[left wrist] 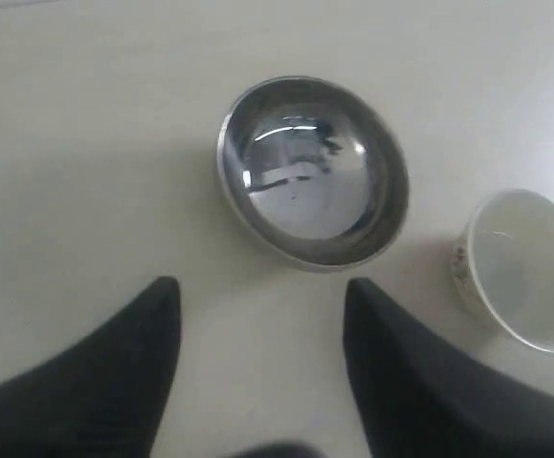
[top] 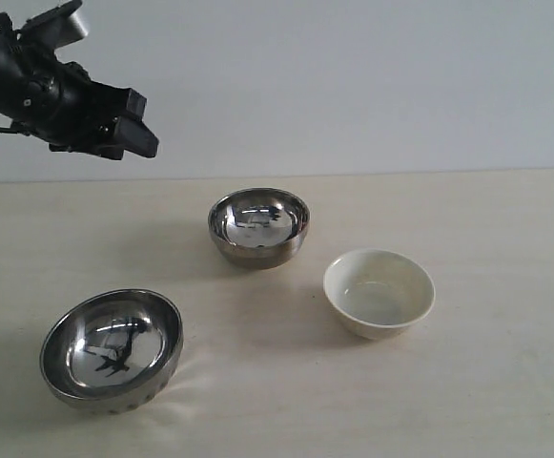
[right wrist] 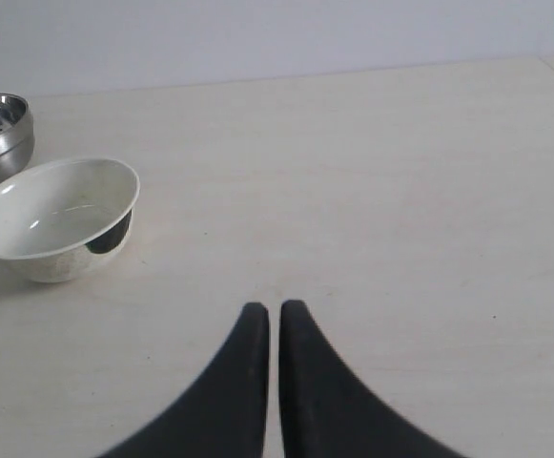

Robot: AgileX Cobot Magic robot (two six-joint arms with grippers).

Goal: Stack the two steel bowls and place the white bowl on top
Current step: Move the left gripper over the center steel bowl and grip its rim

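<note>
The nearer steel bowl (top: 112, 349) sat at the left of the tabletop (top: 505, 382), the farther steel bowl (top: 258, 226) near its middle, and the white bowl (top: 379, 292) just right of that, none touching. The left jaws hung apart and empty above the tabletop. The right jaws were together, empty, well away from the white bowl.

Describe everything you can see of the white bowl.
The white bowl is small, round, glossy cream-white and ceramic-looking, with a plain inside and a thin rim. It is empty and stands upright on the table, right of centre in the exterior view, nearer the camera than the far steel bowl and apart from it. The right wrist view shows a dark patch on its outer wall; mark or reflection, I cannot tell. Only the table touches it.
</note>
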